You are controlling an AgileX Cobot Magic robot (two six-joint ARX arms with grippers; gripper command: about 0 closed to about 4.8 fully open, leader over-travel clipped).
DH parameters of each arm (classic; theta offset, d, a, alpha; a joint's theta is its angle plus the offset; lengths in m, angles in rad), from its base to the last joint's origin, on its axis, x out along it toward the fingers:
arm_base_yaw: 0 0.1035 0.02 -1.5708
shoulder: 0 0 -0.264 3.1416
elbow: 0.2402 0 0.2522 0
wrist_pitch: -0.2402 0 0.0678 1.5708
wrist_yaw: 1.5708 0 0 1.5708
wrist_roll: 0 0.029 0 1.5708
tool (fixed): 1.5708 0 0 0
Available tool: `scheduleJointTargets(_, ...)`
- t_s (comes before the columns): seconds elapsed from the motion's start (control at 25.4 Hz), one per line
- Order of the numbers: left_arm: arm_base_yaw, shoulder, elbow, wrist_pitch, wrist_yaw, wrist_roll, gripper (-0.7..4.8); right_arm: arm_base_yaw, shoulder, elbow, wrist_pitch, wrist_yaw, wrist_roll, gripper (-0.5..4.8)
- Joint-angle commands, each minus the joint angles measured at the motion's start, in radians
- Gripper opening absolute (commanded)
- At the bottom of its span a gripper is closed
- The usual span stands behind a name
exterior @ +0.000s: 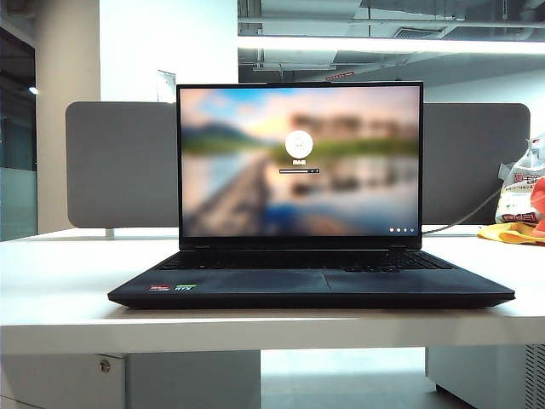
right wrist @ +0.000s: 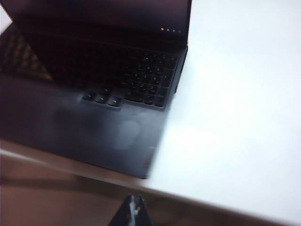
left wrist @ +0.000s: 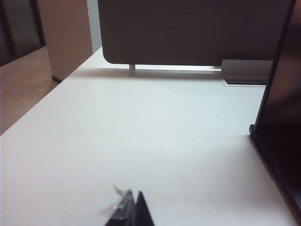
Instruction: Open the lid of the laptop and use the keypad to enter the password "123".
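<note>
Only RTX sticker [exterior: 185,289] legible on laptop [exterior: 311,281]; left pincer [left wrist: 133,207], right pincer [right wrist: 134,210] closed.

table [exterior: 51,290]: white | divider [exterior: 119,166]: grey, at rear; bags [exterior: 521,204]: far right edge; cable [exterior: 473,213]: beside them

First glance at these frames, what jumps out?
The laptop sits mid-table with its lid upright and a blurred login screen lit, a grey divider behind it. Neither arm shows in the exterior view. The left gripper hangs over bare table beside the laptop, jaws shut; the right gripper sits off the front edge, facing the keypad, jaws apparently shut.
</note>
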Motion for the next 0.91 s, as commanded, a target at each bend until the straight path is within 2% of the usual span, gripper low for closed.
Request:
scheduleJointTargets(0.04, 0.000, 0.000, 0.000, 0.006, 0.006, 0.000, -0.02, 0.001, -0.002, 0.002, 0.010, 0.058, -0.253, -0.04)
scheduleJointTargets(0.28, 0.000, 0.000, 0.000, 0.006, 0.006, 0.000, -0.02, -0.017, -0.072, 0.002, 0.017, 0.070, -0.272, -0.04)
scheduleJointTargets(0.39, 0.000, 0.000, 0.000, 0.006, 0.006, 0.000, -0.02, -0.060, -0.130, -0.013, 0.097, 0.068, -0.253, -0.04)
scheduleJointTargets(0.67, 0.000, 0.000, 0.000, 0.006, 0.006, 0.000, -0.02, -0.180, -0.335, -0.237, 0.461, 0.074, -0.031, -0.04)
scheduleJointTargets(0.91, 0.000, 0.000, 0.000, 0.006, 0.006, 0.001, -0.02, -0.278, -0.483, -0.462, 0.651, 0.135, 0.098, -0.04)
